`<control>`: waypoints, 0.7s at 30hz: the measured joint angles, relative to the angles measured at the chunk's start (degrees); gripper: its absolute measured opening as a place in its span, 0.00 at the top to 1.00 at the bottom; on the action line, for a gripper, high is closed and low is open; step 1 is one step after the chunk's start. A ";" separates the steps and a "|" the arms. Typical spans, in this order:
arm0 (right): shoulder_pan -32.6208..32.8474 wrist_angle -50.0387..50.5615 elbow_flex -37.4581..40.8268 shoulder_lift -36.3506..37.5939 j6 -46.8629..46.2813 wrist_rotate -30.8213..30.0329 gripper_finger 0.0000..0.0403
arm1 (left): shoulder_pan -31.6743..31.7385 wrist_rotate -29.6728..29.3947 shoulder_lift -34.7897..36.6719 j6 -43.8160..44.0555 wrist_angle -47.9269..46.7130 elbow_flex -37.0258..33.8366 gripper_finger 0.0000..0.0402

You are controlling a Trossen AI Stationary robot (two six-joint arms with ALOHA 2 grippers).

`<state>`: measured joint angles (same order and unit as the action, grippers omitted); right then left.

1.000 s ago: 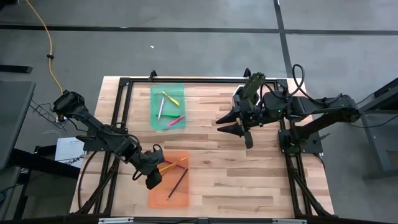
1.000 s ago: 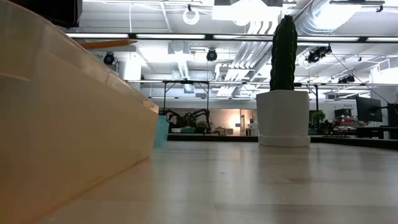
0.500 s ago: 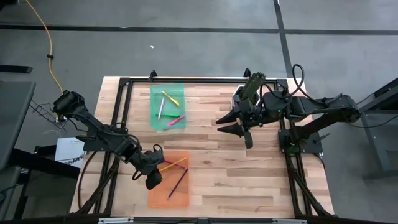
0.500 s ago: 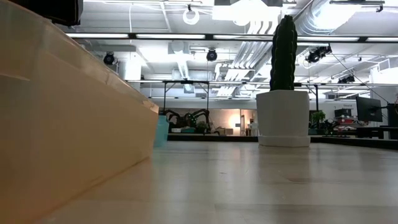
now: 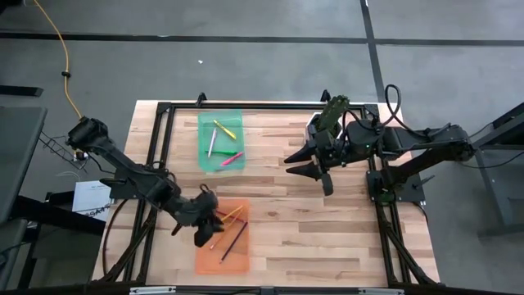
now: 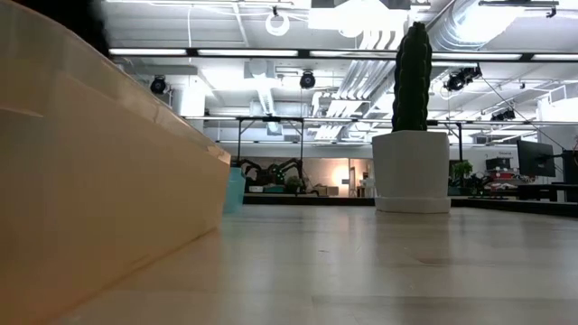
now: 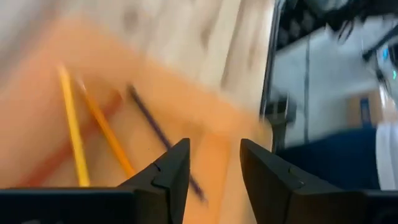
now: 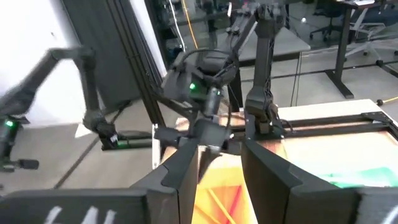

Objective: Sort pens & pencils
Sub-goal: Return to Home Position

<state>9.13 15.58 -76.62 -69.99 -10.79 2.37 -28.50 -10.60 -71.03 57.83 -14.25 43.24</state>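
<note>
Four thin pencils [image 5: 232, 215] lie loose in the shallow translucent orange bin [image 5: 213, 264], right under and just ahead of the left gripper [image 5: 209, 229]. Through its wrist camera I see a yellow pencil [image 7: 71, 134] and an orange one [image 7: 106, 134] side by side, a dark one [image 7: 155, 134] angled off beyond them, and a blurred reddish one [image 7: 56, 169] crossing underneath. That gripper hovers over the bin's edge nearest its own arm, its two fingers apart with nothing between them.

Well beyond its fingertips, farther up the pale wooden table [image 5: 286, 229], sits the translucent green bin [image 5: 205, 164] with the pens inside: a short yellow pen [image 5: 224, 129], a pale whitish one [image 5: 212, 142], a green one and a magenta pink one [image 5: 232, 157].

Across the table the right gripper [image 5: 315, 170] waits above the bare boards, well apart from both bins, fingers parted and empty. Just behind it stands a green cactus [image 5: 334, 111] in a white pot [image 6: 411, 171].
</note>
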 joint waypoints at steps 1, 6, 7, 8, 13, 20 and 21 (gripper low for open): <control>0.00 -0.35 0.00 0.09 -0.45 0.02 0.72 | 0.05 -2.64 1.20 -1.73 0.69 -0.02 0.69; -0.42 -2.17 -0.02 3.29 -0.63 0.02 0.72 | -0.03 -18.50 11.26 -9.15 0.96 0.03 0.72; -0.74 -2.58 -0.02 4.22 -0.57 0.03 0.72 | -0.03 -21.77 13.79 -11.88 0.85 0.03 0.72; -1.07 -2.97 -0.02 5.27 -0.49 0.01 0.72 | -0.03 -24.87 16.53 -14.65 0.94 0.03 0.73; -2.12 -2.71 -0.09 10.04 -0.92 -1.13 0.72 | -0.01 -35.26 26.00 -32.91 5.03 0.05 0.73; -2.10 1.44 -0.07 10.94 -2.88 -4.09 0.72 | 0.00 -42.14 27.65 -58.05 15.24 0.05 0.73; -2.10 1.49 -0.07 10.81 -3.16 -4.42 0.72 | 0.06 -43.00 27.67 -60.14 15.52 0.05 0.73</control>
<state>7.03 17.07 -76.69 -59.18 -13.95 -2.05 -28.44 -53.60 -43.35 -2.30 1.27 43.29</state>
